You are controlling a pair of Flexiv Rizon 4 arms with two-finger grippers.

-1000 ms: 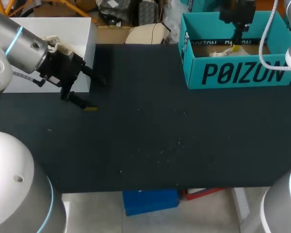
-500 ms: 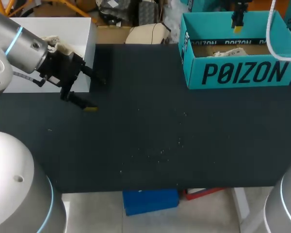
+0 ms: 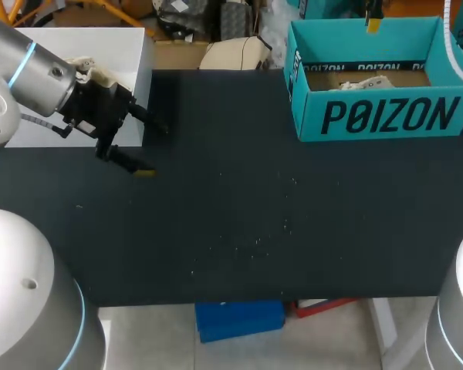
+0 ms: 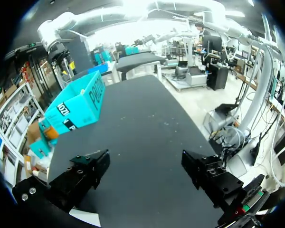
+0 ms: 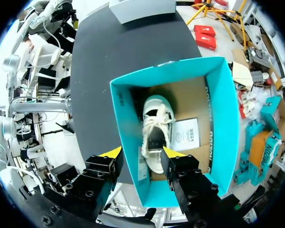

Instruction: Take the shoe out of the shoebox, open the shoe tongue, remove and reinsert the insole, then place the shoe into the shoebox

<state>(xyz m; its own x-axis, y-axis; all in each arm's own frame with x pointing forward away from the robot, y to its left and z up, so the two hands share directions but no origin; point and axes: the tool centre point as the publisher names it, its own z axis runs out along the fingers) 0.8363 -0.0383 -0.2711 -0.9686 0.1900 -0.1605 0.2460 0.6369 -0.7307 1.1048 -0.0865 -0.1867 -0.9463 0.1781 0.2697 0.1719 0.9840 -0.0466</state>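
While over shoe point(image 5: 157, 124), right tool point(image 5: 141, 153) open

You had a matt, dark tabletop point(image 3: 239, 231), dusted with pale specks. Your shoebox point(image 3: 386, 116) looked like smooth teal cardboard (raw brown on its floor). The shoe point(image 5: 156, 107) looked white and cloth-like, and your left arm point(image 3: 27, 73) was smooth, satin grey.

This looks like a robotics lab. Two grey industrial arms with blue-lit joint rings are mounted at a matte black worktop point(image 3: 239, 200). The left arm point(image 3: 31, 73) comes in at 9 o'clock, and the right arm point(image 3: 457, 316) has its base at 5 o'clock. A teal shoebox point(image 3: 378, 116) sits on the worktop at 1 o'clock. A plain white box point(image 3: 100, 46) sits at 10 o'clock.
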